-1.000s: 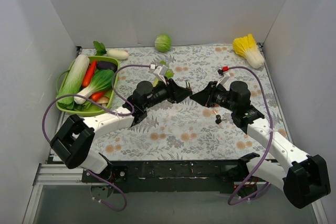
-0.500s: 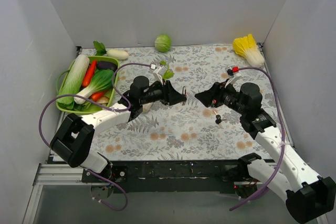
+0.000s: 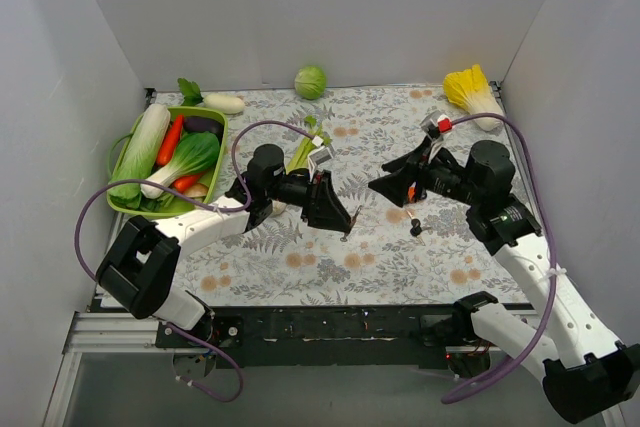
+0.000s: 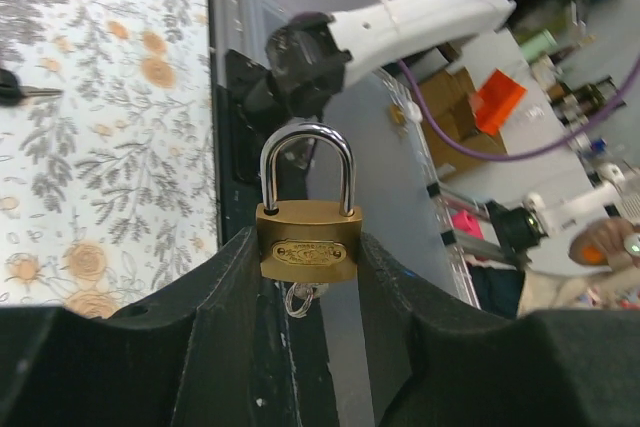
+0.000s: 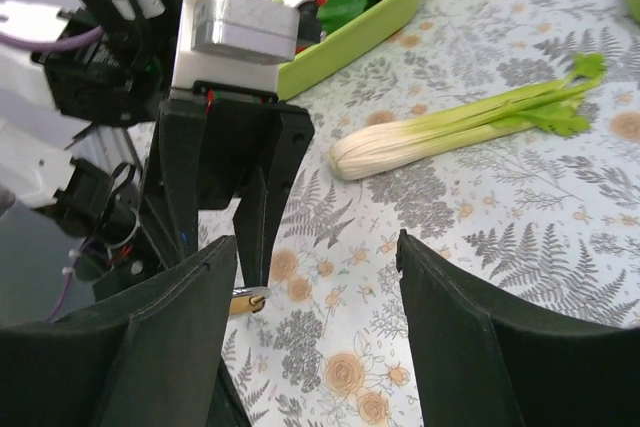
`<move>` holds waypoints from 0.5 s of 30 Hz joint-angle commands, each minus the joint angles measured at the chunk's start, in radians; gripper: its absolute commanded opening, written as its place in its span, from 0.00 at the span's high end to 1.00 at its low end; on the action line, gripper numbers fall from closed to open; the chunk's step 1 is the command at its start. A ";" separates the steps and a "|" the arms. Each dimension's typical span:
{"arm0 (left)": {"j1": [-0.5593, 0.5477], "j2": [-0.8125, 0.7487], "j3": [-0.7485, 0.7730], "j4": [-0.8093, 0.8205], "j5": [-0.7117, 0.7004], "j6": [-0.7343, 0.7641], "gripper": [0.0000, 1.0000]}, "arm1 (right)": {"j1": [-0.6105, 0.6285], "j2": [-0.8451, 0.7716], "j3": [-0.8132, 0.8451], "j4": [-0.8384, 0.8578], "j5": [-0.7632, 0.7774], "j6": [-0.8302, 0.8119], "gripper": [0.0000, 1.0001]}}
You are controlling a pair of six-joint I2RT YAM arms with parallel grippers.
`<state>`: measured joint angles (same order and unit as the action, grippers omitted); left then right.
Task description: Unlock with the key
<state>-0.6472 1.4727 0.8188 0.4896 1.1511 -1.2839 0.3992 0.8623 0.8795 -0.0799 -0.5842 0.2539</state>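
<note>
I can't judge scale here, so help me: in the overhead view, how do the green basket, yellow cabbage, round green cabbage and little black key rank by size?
Largest to smallest:
1. green basket
2. yellow cabbage
3. round green cabbage
4. black key, by far the smallest

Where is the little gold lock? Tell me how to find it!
Look at the flowery table, then at the left gripper over its middle. Pinched between its black fingers is the padlock. It is the only shiny gold thing there, with a silver loop on top, while its nearest neighbour is the black key.
</note>
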 commanded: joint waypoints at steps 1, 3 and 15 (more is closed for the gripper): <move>0.001 -0.005 0.048 0.086 0.226 -0.046 1.00 | -0.003 0.038 0.032 -0.014 -0.196 -0.068 0.28; 0.001 -0.011 0.051 0.089 0.246 -0.051 1.00 | 0.001 0.049 0.015 -0.004 -0.271 -0.058 0.29; 0.001 0.017 0.049 0.130 0.289 -0.100 1.00 | 0.056 0.060 -0.069 0.092 -0.473 0.002 0.29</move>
<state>-0.6472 1.4994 0.8360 0.5709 1.4025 -1.3617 0.4320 0.9230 0.8268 -0.0456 -0.9623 0.2405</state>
